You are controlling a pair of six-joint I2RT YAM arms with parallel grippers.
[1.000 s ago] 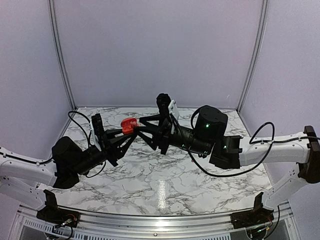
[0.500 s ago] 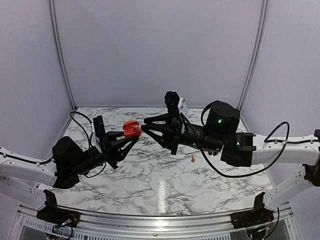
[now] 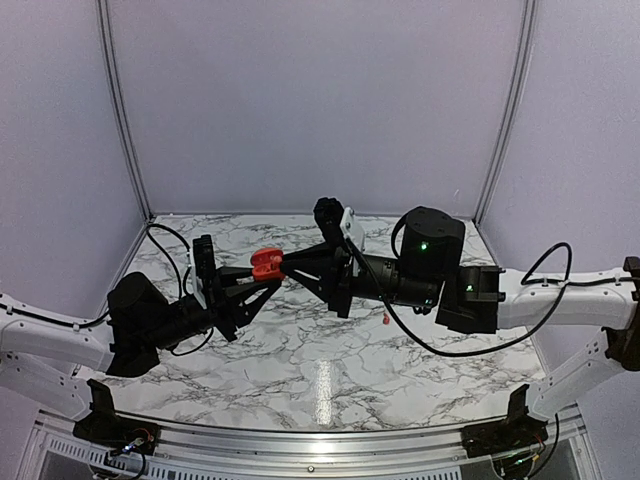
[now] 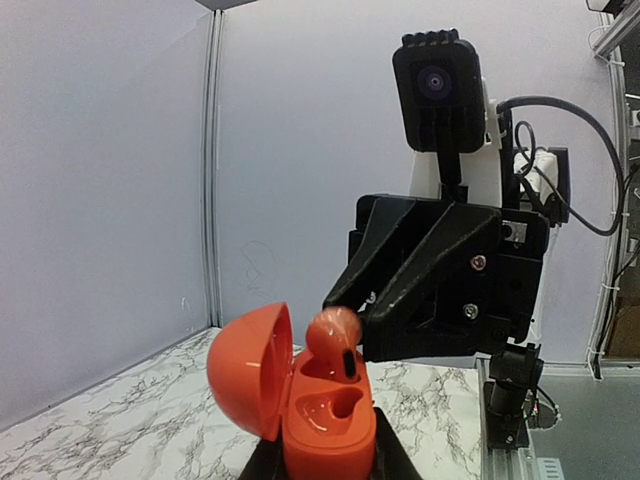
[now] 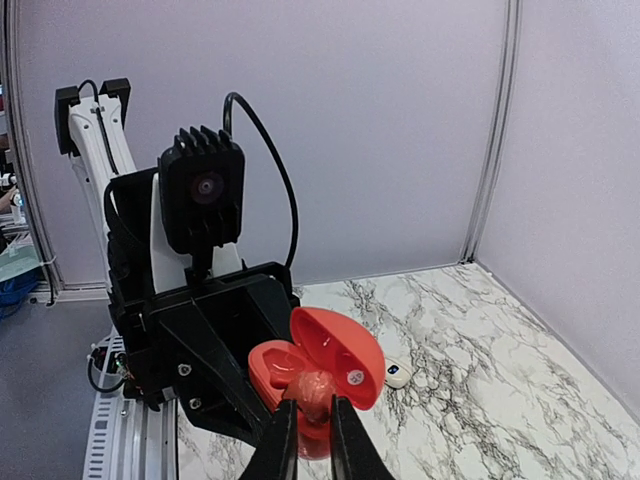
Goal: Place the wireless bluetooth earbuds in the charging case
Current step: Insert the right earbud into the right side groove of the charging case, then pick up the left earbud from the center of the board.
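Note:
My left gripper (image 3: 258, 275) (image 4: 325, 462) is shut on the base of the red charging case (image 3: 265, 263) (image 4: 325, 420) (image 5: 270, 362) and holds it above the table with its lid (image 4: 248, 370) swung open. One red earbud (image 4: 335, 335) (image 5: 312, 388) stands upright in the case's far cavity, and the near cavity is empty. My right gripper (image 3: 288, 262) (image 5: 312, 402) meets the case from the right, its fingers closed narrowly on that earbud. A second earbud (image 3: 386, 320) lies on the marble under the right arm.
A small white object with a dark spot (image 5: 397, 373) lies on the marble table (image 3: 320, 380) beyond the case. Both arms meet over the table's middle, with purple walls on three sides. A metal rail runs along the near edge.
The right gripper drew back to the right, then returned to the case while its jaws narrowed onto the earbud. The left arm shifted the case slightly right.

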